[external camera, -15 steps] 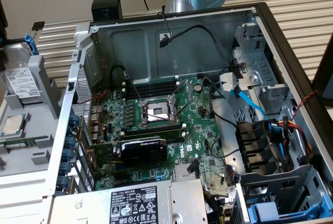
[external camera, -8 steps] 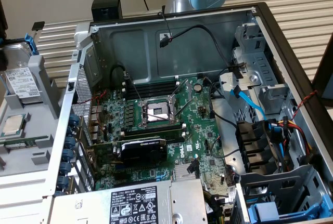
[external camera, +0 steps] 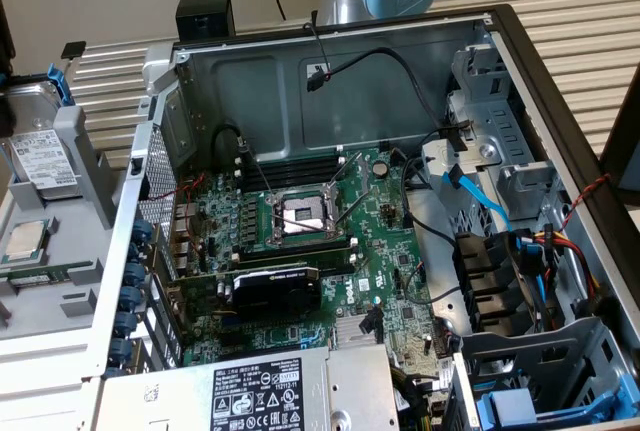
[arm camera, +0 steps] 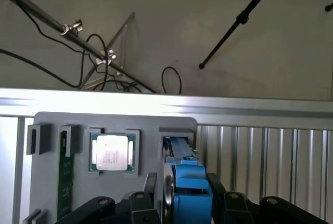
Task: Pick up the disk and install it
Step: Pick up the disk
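The disk (external camera: 42, 156) stands on edge in a slot of the grey parts holder (external camera: 85, 151) at the exterior view's far left, with its white label facing out and its blue carrier frame (external camera: 62, 79) at the top. In the wrist view the disk (arm camera: 169, 193) appears edge-on with the blue carrier (arm camera: 191, 182) beside it, still seated in the holder (arm camera: 52, 130). My gripper (arm camera: 187, 206) straddles it, and the black fingers (arm camera: 216, 195) lie on both sides with a gap at the left one, so it is not yet shut on the disk.
The holder also carries a processor chip (arm camera: 111, 152) and a memory stick (arm camera: 64, 177). The open computer case (external camera: 330, 201) lies to the exterior view's right, with a motherboard, cables, grey drive cages (external camera: 500, 151) and a blue carrier (external camera: 530, 409) at the lower right. A metal rail (arm camera: 208, 104) runs behind the holder.
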You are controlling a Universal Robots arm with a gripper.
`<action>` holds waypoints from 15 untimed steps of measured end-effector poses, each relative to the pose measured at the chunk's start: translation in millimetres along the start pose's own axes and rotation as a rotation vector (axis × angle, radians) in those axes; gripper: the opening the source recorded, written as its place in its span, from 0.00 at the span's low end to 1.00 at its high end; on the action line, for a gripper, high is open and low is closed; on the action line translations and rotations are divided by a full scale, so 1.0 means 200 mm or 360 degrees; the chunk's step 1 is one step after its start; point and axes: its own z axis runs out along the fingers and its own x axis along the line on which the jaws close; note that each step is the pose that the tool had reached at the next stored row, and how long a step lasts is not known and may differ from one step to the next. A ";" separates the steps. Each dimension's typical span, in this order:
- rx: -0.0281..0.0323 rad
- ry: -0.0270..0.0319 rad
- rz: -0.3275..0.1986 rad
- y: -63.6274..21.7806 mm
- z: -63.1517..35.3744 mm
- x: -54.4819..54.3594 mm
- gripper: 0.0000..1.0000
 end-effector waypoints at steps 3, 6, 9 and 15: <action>0.00000 0.00000 0.0000 0.000 0.008 0.00 0.49; -0.00001 0.00000 0.0000 0.000 0.009 0.00 0.49; -0.00001 0.00000 0.0000 0.000 0.010 0.00 0.49; -0.00002 0.00006 0.0000 0.000 0.011 0.00 0.47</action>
